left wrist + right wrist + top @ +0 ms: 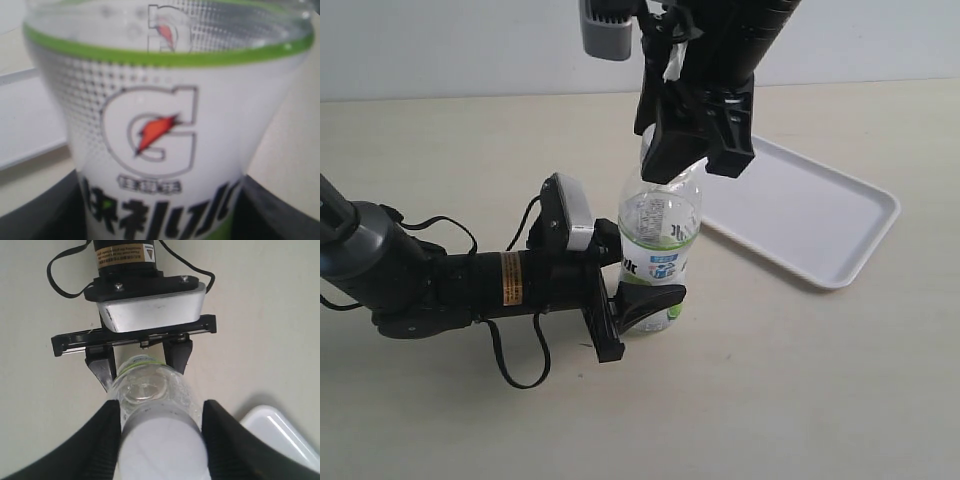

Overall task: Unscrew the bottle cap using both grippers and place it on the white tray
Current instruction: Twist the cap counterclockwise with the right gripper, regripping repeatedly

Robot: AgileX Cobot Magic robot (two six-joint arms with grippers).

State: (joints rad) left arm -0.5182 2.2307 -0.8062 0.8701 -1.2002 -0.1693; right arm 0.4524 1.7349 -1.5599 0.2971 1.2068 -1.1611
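The clear bottle (660, 235) with a white, blue and green label stands upright on the table. My left gripper (645, 292) reaches in from the left and is shut on the bottle's lower body. In the left wrist view the bottle's label (160, 125) fills the frame, with black fingers (45, 215) at both sides. My right gripper (698, 158) hangs over the bottle's top. In the right wrist view its two fingers (107, 440) press on either side of the white bottle cap (162, 450). The exterior view hides the cap behind those fingers. The white tray (820, 215) lies to the bottle's right.
The tray holds nothing, and its corner (285, 435) shows in the right wrist view. The left arm's body and black cables (510, 350) lie low across the left of the beige table (800, 400). A pale wall rises behind.
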